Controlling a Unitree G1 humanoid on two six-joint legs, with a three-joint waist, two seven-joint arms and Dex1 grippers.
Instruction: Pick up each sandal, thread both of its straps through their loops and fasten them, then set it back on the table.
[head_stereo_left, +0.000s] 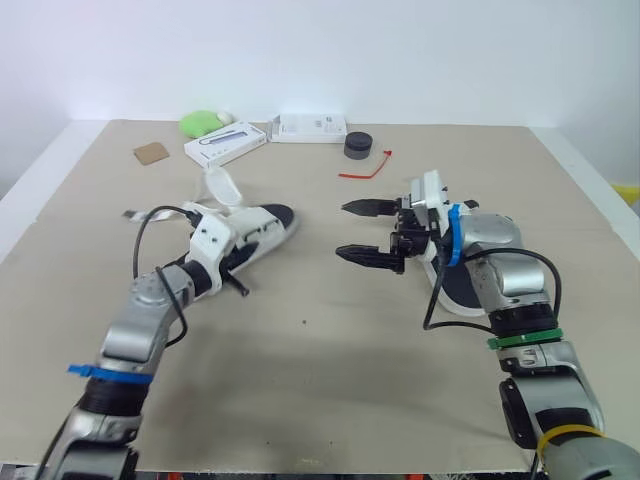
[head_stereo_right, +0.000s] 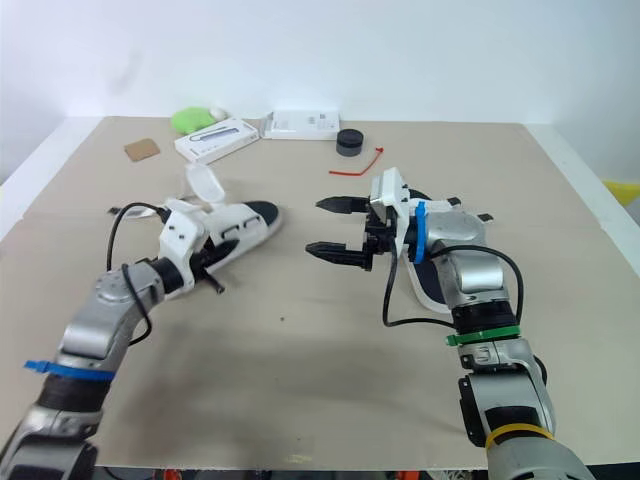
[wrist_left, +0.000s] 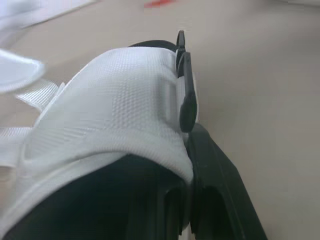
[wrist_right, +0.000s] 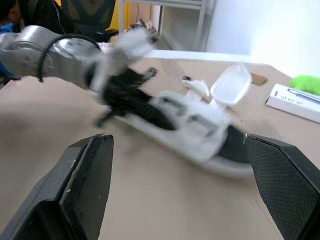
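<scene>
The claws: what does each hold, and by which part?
The left claw grips the white sandal by its mesh upper; the right claw is open and empty.

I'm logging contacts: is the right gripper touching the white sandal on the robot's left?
Apart. The left eye view shows bare table between the open right gripper and the white sandal.

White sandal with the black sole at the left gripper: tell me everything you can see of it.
The white sandal with the black sole has straps of woven, mesh-like fabric over a dark footbed. It is held slanted above the tan table, with its toe toward the table's middle. One strap end sticks up unfastened. The left gripper grips the side of its upper.
</scene>
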